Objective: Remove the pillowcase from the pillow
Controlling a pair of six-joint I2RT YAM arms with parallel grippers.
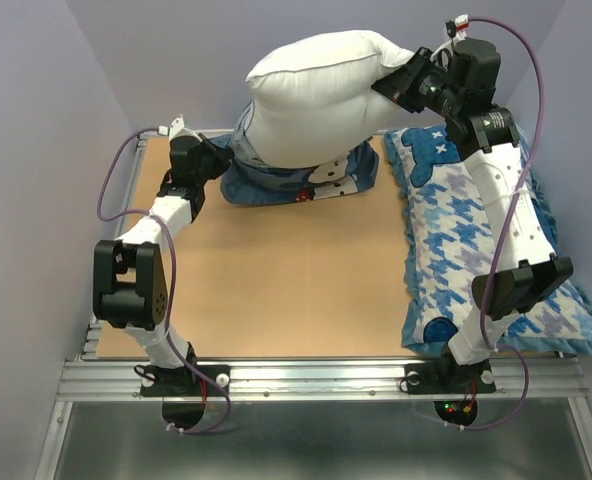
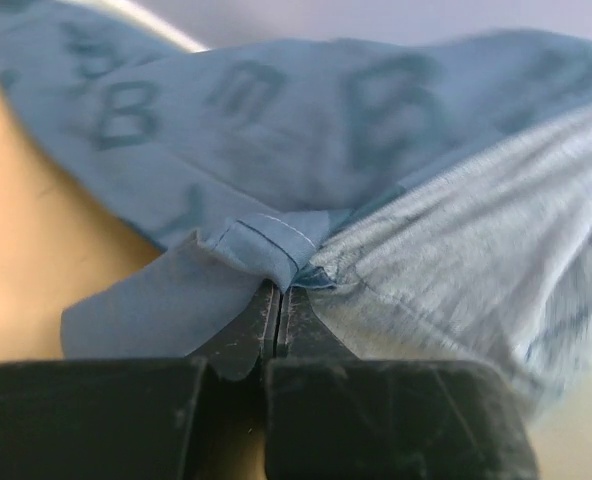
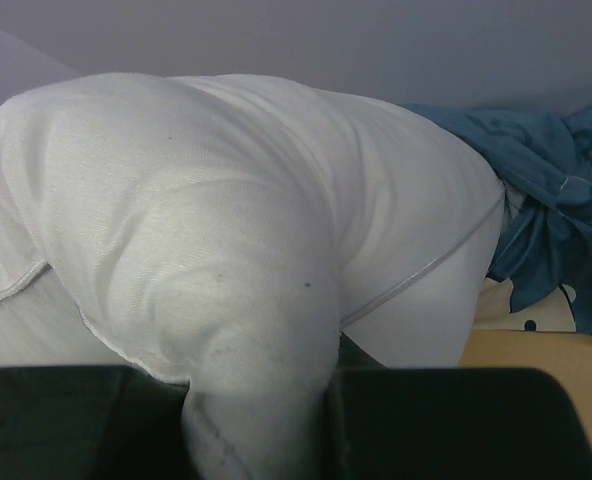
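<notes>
1. One white pillow [image 1: 321,95], lifted at 12 o'clock; one pillowcase [image 1: 276,185] around its lower end; one patterned pillow [image 1: 466,240] at 3 o'clock.
2. Left hand [image 2: 279,300], low, pinches pillowcase hem; right hand [image 1: 401,80], raised, grips pillow corner.
</notes>
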